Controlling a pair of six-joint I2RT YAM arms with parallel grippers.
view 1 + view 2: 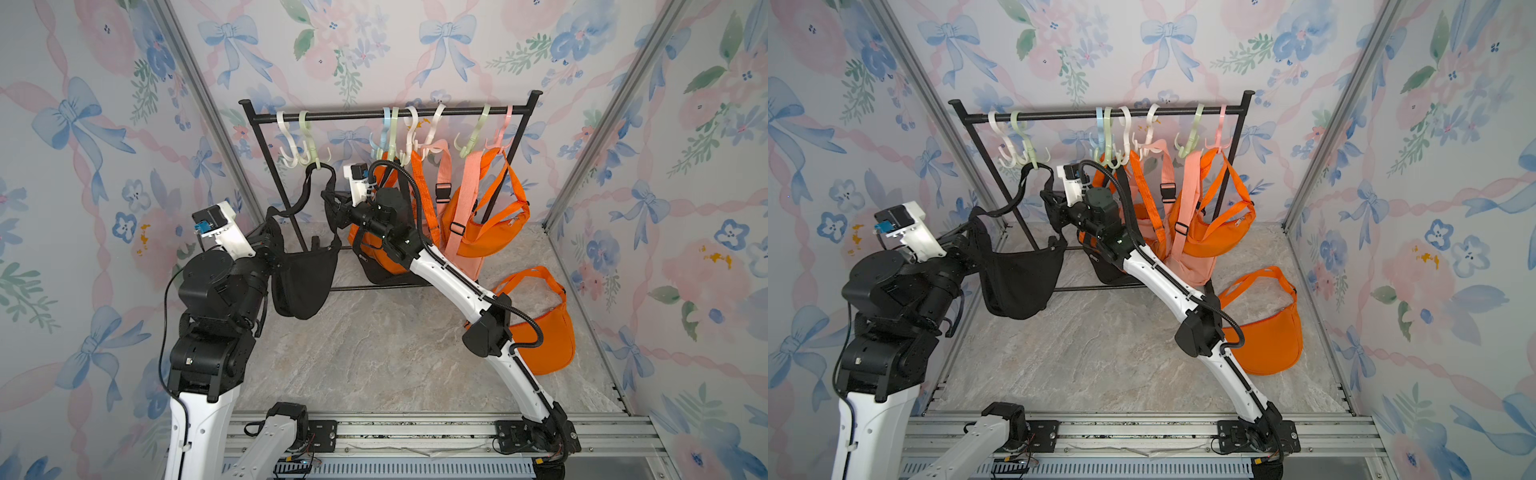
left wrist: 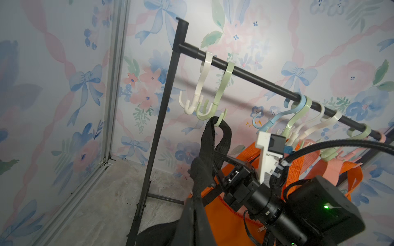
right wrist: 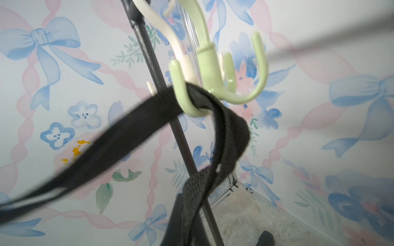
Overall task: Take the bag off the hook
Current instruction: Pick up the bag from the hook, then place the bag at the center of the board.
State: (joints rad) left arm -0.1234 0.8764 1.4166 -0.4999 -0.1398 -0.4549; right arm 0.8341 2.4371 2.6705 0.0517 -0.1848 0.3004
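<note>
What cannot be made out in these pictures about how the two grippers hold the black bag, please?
- Left gripper: fingertips buried in the black bag's fabric in both top views; hard to tell from the black fabric in its wrist view.
- Right gripper: the pinch on the strap is hidden behind the strap in the left wrist view; blurred in its own.
- Loose orange bag: partly hidden by the right arm in both top views.
</note>
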